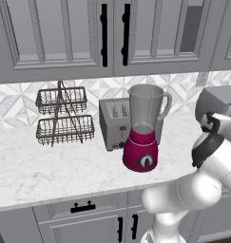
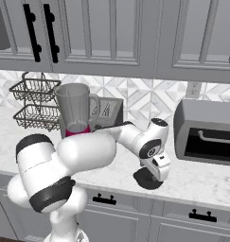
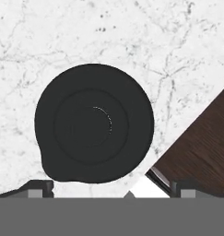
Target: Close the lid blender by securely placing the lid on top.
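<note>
The blender [image 1: 142,129] stands on the marble counter with its magenta base, black dial and clear grey jar, whose rim is uncovered; the blender [image 2: 76,109] also shows behind my arm. The lid [image 2: 145,180], a flat round black cap, lies on the counter near the front edge, right of the blender. My gripper [image 2: 154,177] points straight down just above it. In the hand view the lid [image 3: 94,122] lies below the gripper [image 3: 112,190], which is open, its fingertips [image 3: 38,188] spread no wider than the lid and touching nothing.
A boxy grey toaster [image 1: 113,122] stands right behind the blender, and a two-tier wire basket [image 1: 63,116] to its left. A grey toaster oven [image 2: 206,132] sits on the right. The counter's front edge [image 3: 156,162] runs close beside the lid, with dark floor [image 3: 201,147] beyond.
</note>
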### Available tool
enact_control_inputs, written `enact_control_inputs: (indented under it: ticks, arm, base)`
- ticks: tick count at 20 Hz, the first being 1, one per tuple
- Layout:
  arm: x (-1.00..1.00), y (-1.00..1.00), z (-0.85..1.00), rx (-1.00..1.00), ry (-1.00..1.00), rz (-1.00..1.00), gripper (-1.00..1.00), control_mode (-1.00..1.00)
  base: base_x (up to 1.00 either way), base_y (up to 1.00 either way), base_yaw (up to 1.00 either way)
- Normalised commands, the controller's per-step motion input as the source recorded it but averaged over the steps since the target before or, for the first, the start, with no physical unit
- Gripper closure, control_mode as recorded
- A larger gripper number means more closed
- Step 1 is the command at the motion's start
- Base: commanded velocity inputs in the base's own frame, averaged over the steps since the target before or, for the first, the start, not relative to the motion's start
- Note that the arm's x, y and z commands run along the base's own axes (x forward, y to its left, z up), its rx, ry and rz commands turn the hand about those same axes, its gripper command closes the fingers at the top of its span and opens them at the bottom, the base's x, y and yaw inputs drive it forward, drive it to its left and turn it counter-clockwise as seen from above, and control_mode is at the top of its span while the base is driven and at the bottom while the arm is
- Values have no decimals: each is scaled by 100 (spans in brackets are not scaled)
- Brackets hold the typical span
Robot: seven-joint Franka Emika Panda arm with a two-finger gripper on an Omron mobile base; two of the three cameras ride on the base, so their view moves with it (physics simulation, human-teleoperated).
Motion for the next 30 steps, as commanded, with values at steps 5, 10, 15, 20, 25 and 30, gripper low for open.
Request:
enact_control_inputs:
  ticks: [5,10,15,20,25,30]
  arm:
    - [15,0,-35,0,2,0,-100,-100]
    - [16,0,-22,0,0,0,-100,-100]
    - [11,-14,-6,0,0,0,-100,-100]
    - [0,-2,-8,0,0,0,-100,-100]
    - [0,0,-25,0,0,0,-100,-100]
    - [3,4,-25,0,0,0,100,-100]
  base:
    - [0,0,0]
    - [0,0,0]
    - [0,0,0]
    - [0,0,0]
    - [0,0,0]
    - [0,0,0]
